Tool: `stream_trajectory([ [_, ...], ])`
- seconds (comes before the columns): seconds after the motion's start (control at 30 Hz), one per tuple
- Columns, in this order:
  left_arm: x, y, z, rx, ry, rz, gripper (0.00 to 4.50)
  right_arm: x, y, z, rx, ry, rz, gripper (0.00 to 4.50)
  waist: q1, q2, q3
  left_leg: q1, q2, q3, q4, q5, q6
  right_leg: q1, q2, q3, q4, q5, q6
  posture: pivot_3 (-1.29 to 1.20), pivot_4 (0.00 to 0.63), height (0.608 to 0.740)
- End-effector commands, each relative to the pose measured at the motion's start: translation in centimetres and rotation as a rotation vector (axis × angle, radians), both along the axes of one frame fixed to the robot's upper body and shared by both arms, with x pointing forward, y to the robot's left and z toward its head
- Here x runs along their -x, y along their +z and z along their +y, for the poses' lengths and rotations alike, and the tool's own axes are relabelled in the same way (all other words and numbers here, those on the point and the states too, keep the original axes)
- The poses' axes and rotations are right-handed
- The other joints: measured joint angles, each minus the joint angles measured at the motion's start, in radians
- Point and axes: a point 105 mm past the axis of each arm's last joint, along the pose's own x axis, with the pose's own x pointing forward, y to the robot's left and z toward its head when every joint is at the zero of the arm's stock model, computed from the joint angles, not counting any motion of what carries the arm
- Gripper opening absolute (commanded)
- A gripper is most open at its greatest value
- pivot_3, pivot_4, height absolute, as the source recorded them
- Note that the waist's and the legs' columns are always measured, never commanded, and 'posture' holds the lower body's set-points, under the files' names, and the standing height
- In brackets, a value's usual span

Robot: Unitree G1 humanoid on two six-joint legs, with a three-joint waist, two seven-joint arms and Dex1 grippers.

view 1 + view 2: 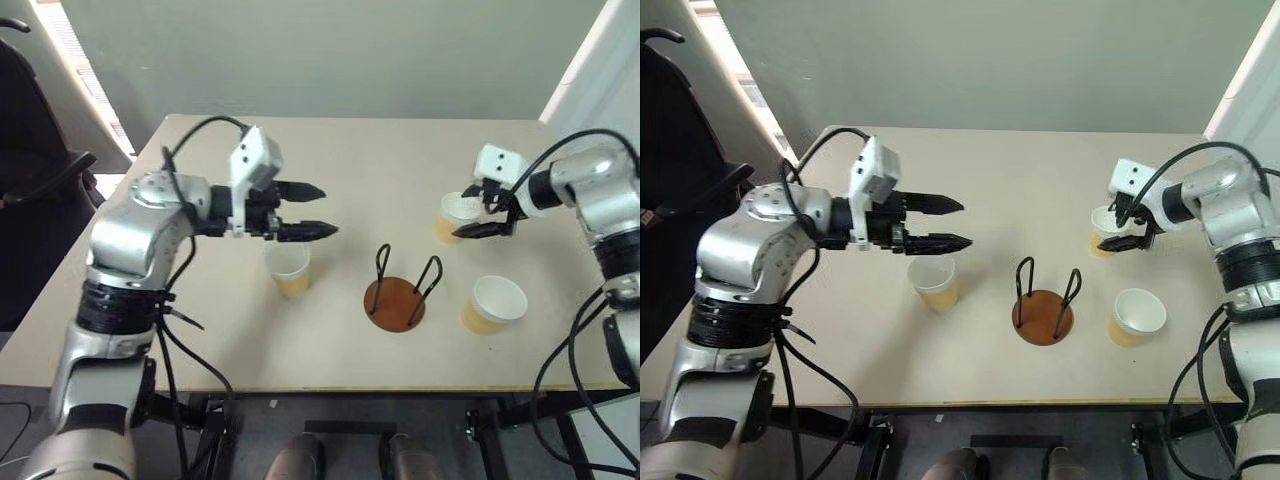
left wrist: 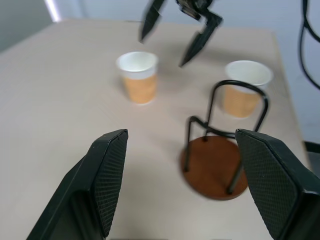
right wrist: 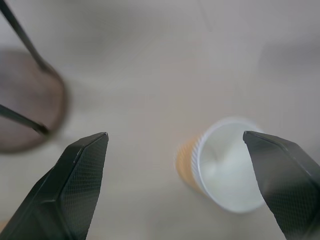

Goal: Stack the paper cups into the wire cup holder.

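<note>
**Right gripper closing in on the far cup**

Your right gripper (image 1: pixel 478 212) hung over the far cup (image 1: pixel 456 217) with its fingers spread wide and nothing between them. In the right wrist view that cup (image 3: pixel 220 170) sat nearer one finger than the other, so you needed to centre it before closing. A level squeeze below the white rim would have suited best; thin paper walls looked likely to buckle under a hard pinch.

Your left gripper (image 1: pixel 305 211) hovered with fingers apart and empty, just above the cup (image 1: pixel 290 268) at the holder's 9 o'clock. The holder (image 1: pixel 396 303) stood empty mid-table (image 1: pixel 200 340), two wire loops upright on its brown disc. The third cup (image 1: pixel 494 304) stood at its 3 o'clock, the far cup near its 1 o'clock.

On lifting, you had to clear the third cup and then come down straight between the loops, since a tilted entry could snag a wire and shove the light base.
</note>
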Motion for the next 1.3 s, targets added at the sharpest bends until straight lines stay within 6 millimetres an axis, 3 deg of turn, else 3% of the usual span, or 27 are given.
stream_trajectory([
  [0.03, -0.1, 1.0, 0.7, -0.023, 0.022, -0.082, 3.67, -0.8, 1.0, -0.2, 0.055, 0.001, -0.051, 4.50, 0.002, 0.000, 0.000, 0.000, 0.000, 0.000, 0.000, 0.000, 0.000, 0.000, 0.000, 0.000, 0.000, 0.000, 0.000, 0.00, 0.150, 0.740],
  [0.33, -0.2, 0.5, 0.8, -0.039, 0.053, -0.100, 3.67, -2.5, -0.7, -0.4, 0.113, -0.051, -0.047, 4.50, 0.002, 0.000, 0.000, -0.002, 0.000, 0.000, -0.001, -0.001, -0.002, -0.002, 0.000, 0.000, 0.000, 0.000, -0.002, 0.00, 0.150, 0.740],
  [0.37, -0.1, 0.5, 0.8, -0.037, 0.052, -0.098, 3.70, -2.6, -0.9, -0.4, 0.120, -0.054, -0.046, 4.32, 0.002, 0.000, 0.000, -0.002, 0.000, 0.000, -0.001, -0.002, -0.003, -0.003, 0.000, 0.000, 0.000, -0.001, -0.002, 0.00, 0.150, 0.740],
  [0.5, 0.2, 0.6, 0.9, -0.021, 0.033, -0.078, 3.71, -3.0, -1.1, -0.3, 0.116, -0.066, -0.056, 3.25, 0.002, 0.000, 0.000, -0.003, 0.000, 0.000, -0.002, -0.002, -0.004, -0.005, 0.000, -0.001, 0.000, -0.001, -0.002, 0.00, 0.150, 0.740],
  [0.8, 1.9, 2.0, 1.8, 0.052, -0.129, -0.032, 3.71, -2.6, -0.1, 1.1, 0.010, -0.018, -0.035, 0.06, 0.002, 0.000, 0.000, -0.005, 0.000, 0.000, -0.003, -0.002, -0.005, -0.006, 0.000, -0.001, 0.000, -0.001, -0.002, 0.00, 0.150, 0.740],
  [0.93, 2.3, 2.4, 2.0, 0.068, -0.176, -0.035, 3.71, -1.7, 1.6, 2.0, -0.063, 0.043, -0.014, 0.02, 0.002, 0.000, 0.000, -0.006, 0.000, 0.000, -0.003, -0.002, -0.005, -0.007, 0.000, -0.001, 0.000, -0.001, -0.002, 0.00, 0.150, 0.740],
  [1.07, 2.3, 2.9, 2.2, 0.088, -0.192, -0.040, 3.71, 0.7, 5.0, 3.2, -0.070, 0.164, -0.032, 0.02, 0.002, 0.001, 0.001, -0.007, 0.000, 0.000, -0.003, -0.002, -0.006, -0.008, 0.000, -0.001, 0.000, -0.001, -0.003, 0.00, 0.150, 0.740],
  [1.17, 2.4, 3.0, 2.1, 0.088, -0.203, -0.052, 3.71, 4.3, 7.4, 4.5, -0.037, 0.282, -0.051, 0.02, 0.003, 0.001, 0.001, -0.009, 0.001, -0.001, -0.003, -0.001, -0.006, -0.008, 0.001, -0.003, 0.000, -0.003, -0.005, 0.00, 0.150, 0.740],
  [1.3, 2.5, 2.9, 2.2, 0.085, -0.214, -0.057, 3.71, 8.6, 8.2, 6.1, 0.008, 0.379, -0.044, 0.02, 0.002, 0.001, 0.001, -0.011, 0.002, -0.002, -0.002, 0.000, -0.007, -0.007, 0.002, -0.004, 0.000, -0.004, -0.007, 0.00, 0.150, 0.740],
])
